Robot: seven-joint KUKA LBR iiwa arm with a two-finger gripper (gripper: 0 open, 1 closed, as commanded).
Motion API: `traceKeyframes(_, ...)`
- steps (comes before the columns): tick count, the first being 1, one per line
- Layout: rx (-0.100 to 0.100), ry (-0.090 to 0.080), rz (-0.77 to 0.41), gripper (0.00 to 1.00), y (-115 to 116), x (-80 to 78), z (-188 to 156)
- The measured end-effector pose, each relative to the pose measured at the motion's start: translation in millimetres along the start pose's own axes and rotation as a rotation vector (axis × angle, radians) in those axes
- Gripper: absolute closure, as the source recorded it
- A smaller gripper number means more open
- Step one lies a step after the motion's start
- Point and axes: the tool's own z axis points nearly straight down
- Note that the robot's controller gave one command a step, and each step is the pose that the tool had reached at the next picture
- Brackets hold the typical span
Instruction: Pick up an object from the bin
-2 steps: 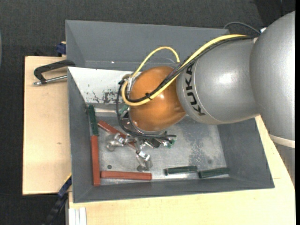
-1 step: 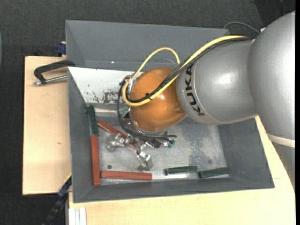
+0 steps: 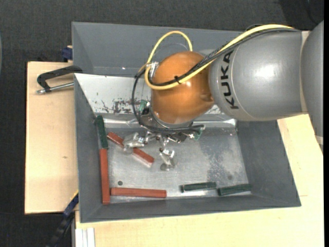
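My gripper (image 3: 150,150) hangs below the orange cover, low over the back-middle of the bin floor. Its two metal fingers (image 3: 166,157) stand apart, so it is open. A long red stick (image 3: 143,156) lies slanted on the floor with one end between the two fingers, not clamped. Its other end lies just left of the left finger. The gripper's upper body is hidden by the cover.
A long red stick (image 3: 105,175) runs along the left wall with a dark green stick (image 3: 101,131) above it. Another red stick (image 3: 138,192) lies along the front wall. Two dark green sticks (image 3: 198,187) (image 3: 234,191) lie at the front right.
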Motion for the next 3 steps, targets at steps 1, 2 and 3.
traceKeyframes(1, 0.008, -0.001, -0.231, 0.00, -12.8, 12.8, -35.2)
traceKeyframes(2, 0.002, 0.002, -0.517, 1.00, 31.9, -32.3, 54.3)
traceKeyframes(3, 0.002, 0.001, -0.517, 1.00, 31.7, -32.2, 54.3)
